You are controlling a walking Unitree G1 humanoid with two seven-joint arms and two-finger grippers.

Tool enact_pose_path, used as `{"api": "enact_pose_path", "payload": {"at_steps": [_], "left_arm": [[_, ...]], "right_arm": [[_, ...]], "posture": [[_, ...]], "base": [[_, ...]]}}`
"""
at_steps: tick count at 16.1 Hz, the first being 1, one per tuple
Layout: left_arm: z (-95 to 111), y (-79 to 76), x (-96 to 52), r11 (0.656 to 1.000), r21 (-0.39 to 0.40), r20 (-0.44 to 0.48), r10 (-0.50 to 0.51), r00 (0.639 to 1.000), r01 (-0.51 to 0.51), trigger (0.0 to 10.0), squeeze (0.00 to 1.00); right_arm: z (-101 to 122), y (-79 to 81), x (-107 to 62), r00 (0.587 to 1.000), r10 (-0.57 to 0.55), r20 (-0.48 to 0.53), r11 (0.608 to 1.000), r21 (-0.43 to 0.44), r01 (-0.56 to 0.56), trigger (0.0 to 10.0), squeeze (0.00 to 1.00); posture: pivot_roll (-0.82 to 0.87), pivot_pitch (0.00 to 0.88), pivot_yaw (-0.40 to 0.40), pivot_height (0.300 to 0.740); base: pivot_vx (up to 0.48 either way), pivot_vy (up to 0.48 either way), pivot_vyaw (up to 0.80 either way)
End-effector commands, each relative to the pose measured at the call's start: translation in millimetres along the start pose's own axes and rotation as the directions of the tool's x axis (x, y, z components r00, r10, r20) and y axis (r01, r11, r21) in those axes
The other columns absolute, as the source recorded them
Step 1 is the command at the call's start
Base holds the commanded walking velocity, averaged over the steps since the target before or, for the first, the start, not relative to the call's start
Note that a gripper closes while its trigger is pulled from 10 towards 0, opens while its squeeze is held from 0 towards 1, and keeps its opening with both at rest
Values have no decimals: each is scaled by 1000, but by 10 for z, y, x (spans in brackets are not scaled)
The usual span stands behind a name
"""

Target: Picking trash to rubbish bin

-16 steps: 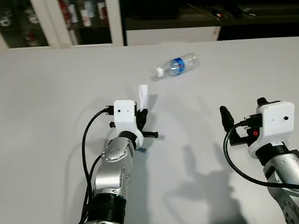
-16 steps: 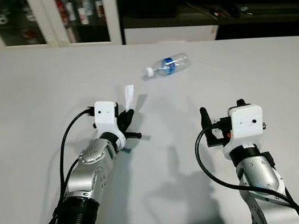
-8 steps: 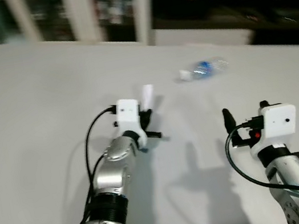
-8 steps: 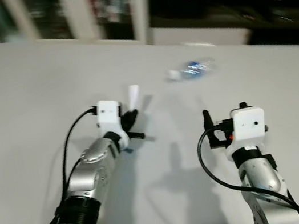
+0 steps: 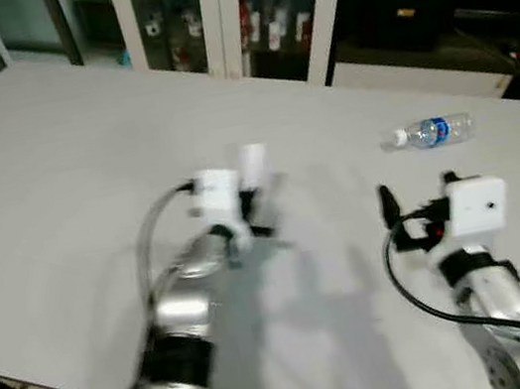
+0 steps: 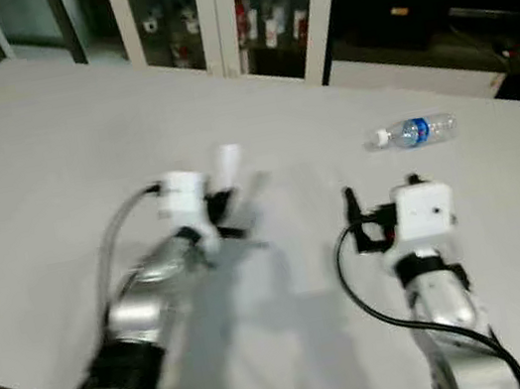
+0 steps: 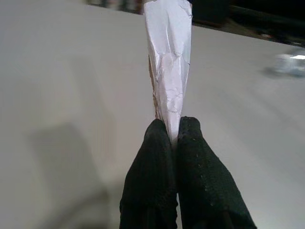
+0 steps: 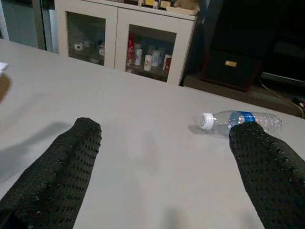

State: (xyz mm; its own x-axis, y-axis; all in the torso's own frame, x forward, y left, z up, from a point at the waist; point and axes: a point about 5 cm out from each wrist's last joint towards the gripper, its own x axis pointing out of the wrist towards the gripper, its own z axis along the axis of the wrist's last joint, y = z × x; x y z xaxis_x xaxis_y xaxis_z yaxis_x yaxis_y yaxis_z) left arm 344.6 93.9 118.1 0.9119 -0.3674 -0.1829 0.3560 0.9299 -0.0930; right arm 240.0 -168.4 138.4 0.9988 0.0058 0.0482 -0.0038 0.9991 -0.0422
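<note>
The left gripper is pressed tight on a strip of white paper. The paper is thin and crinkly, and it stands up from the black fingertips over the grey table. It looks very light and floppy, so a pinch at one end, like this one, should be enough to carry it.

The right gripper is spread wide and holds nothing. Its fingers are black and bumpy (like rubber with dots). Past them lies a bottle on its side on the table. It is clear plastic with a white cap and a blue label. It looks round, smooth and light, so it may roll or slip. The middle of its body seems the best place to grab.

Glass-door cabinets stand behind the table.
</note>
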Motion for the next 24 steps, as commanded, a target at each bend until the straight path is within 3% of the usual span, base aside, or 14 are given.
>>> {"api": "enact_pose_path", "payload": {"at_steps": [1,12,19,24], "left_arm": [[40,-123,38,999,-7,5,-40,999,40,10000,0],[17,-89,30,999,19,-15,-37,999,37,10000,0],[84,-80,38,996,53,-1,-74,997,74,10000,0],[105,-84,44,994,53,1,-91,996,91,10000,0]], "right_arm": [[0,-83,-11,1000,-28,0,1000,-11,28,10000,0],[53,8,26,999,-27,26,1000,4,27,10000,0],[31,82,55,999,-38,31,999,23,38,10000,0],[24,92,68,998,-49,34,998,32,48,10000,0]], "posture": [[192,74,-61,740],[200,78,-47,740],[205,84,-7,740],[207,81,-3,740]], "base": [[0,360,0],[0,397,0],[0,0,-724],[0,0,-158]]}}
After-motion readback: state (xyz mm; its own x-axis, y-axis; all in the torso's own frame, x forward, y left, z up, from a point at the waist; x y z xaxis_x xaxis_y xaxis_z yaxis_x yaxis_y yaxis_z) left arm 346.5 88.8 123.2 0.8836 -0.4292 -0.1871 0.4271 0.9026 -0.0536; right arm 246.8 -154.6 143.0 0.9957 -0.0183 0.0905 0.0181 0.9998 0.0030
